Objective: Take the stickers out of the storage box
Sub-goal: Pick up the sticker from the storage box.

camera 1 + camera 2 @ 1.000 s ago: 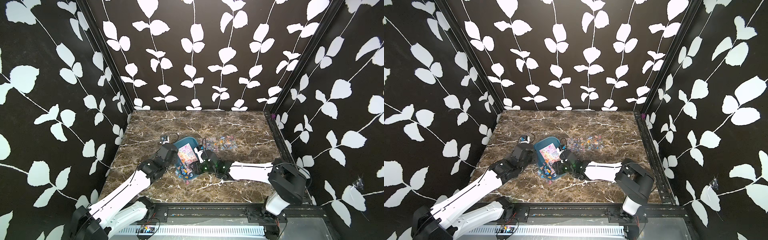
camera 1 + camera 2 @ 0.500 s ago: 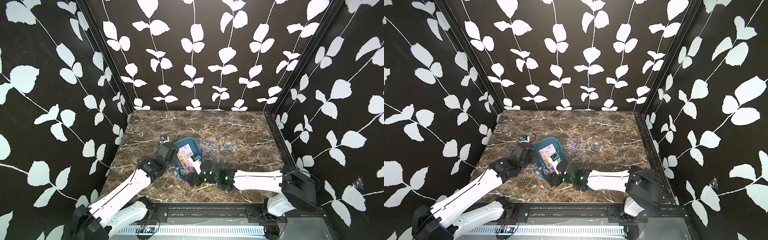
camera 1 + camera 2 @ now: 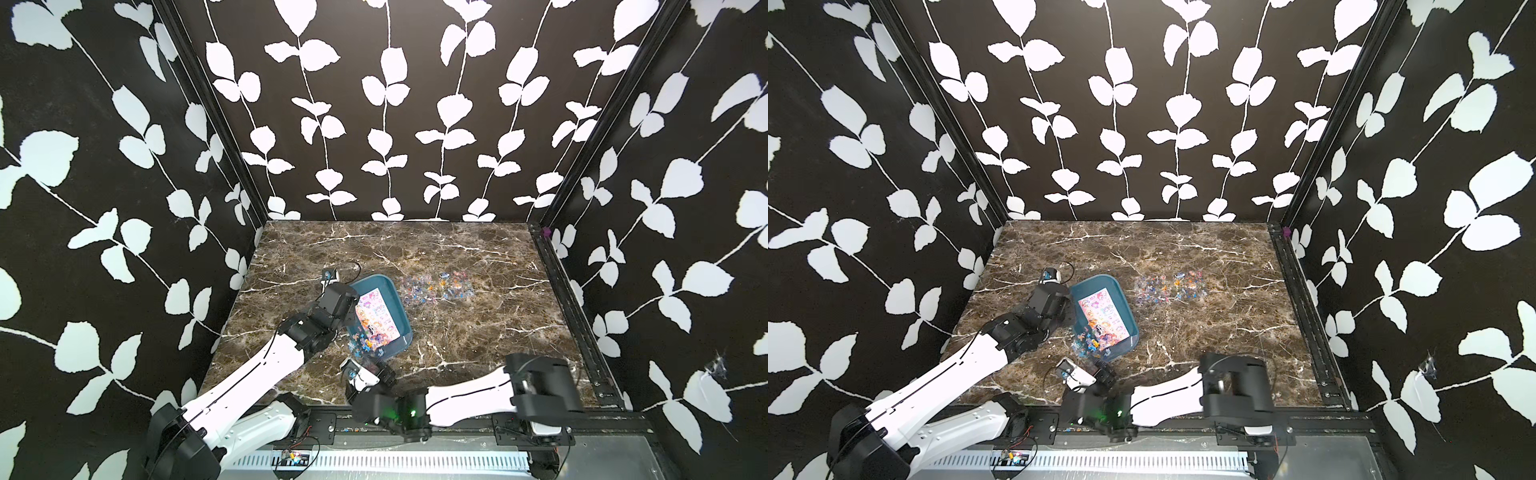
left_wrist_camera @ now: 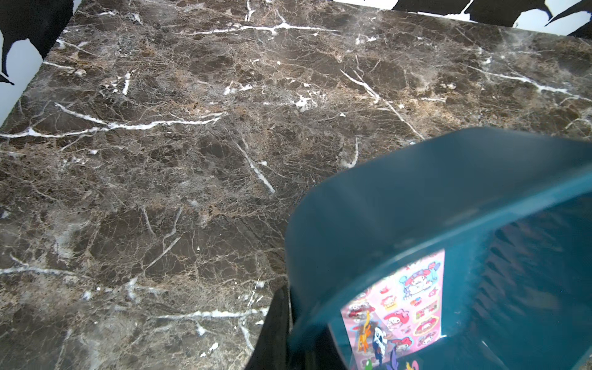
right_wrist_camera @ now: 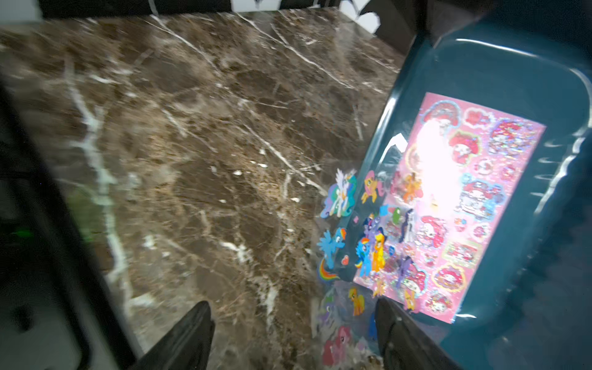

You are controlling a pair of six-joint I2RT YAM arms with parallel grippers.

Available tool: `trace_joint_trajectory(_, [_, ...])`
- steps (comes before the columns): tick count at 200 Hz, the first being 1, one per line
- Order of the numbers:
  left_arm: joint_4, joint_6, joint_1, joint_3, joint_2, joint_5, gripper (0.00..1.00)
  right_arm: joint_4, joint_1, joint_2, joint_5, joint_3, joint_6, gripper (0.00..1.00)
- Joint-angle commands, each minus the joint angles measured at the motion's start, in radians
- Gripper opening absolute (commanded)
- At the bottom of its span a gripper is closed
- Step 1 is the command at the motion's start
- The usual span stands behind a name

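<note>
Tabletop (image 3: 457, 353) of brown marble is carrying the teal storage box (image 3: 397, 332), which is sitting left of centre. The left gripper (image 3: 351, 313) is clamping tight on the box's left rim, one black finger (image 4: 275, 320) showing outside the wall in the left wrist view. A pink sheet (image 3: 376, 313) of cartoon stickers is lying on the box floor. A clear sheet (image 5: 346, 243) of pony stickers is spilling over the box's near rim onto the marble. The right gripper (image 5: 293, 306) is hanging low by the table's front edge, jaws standing wide apart. The sheet's near end is showing between them, and whether they are touching it cannot be told. A second clear sheet (image 3: 415, 289) and a third clear sheet (image 3: 455, 286) are lying side by side on the marble, just right of the box's far corner in both top views.
</note>
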Motion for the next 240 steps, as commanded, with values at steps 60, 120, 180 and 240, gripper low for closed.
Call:
trace_joint_trajectory(60, [-0.059, 0.008, -0.001, 0.008, 0.0, -0.004, 0.0, 0.009, -0.015, 0.095, 0.258, 0.065, 0.005, 0.42])
trace_joint_trajectory(120, [-0.064, 0.013, -0.001, 0.008, -0.003, -0.014, 0.0, 0.057, -0.015, -0.013, 0.166, -0.03, 0.022, 0.0])
trace_joint_trajectory(180, [-0.056, 0.014, 0.0, 0.006, -0.004, -0.018, 0.0, 0.093, -0.02, -0.139, 0.097, -0.118, 0.055, 0.0])
trace_joint_trajectory(240, [-0.059, 0.014, 0.0, 0.003, -0.009, -0.018, 0.0, 0.055, -0.106, -0.185, -0.125, -0.149, 0.168, 0.48])
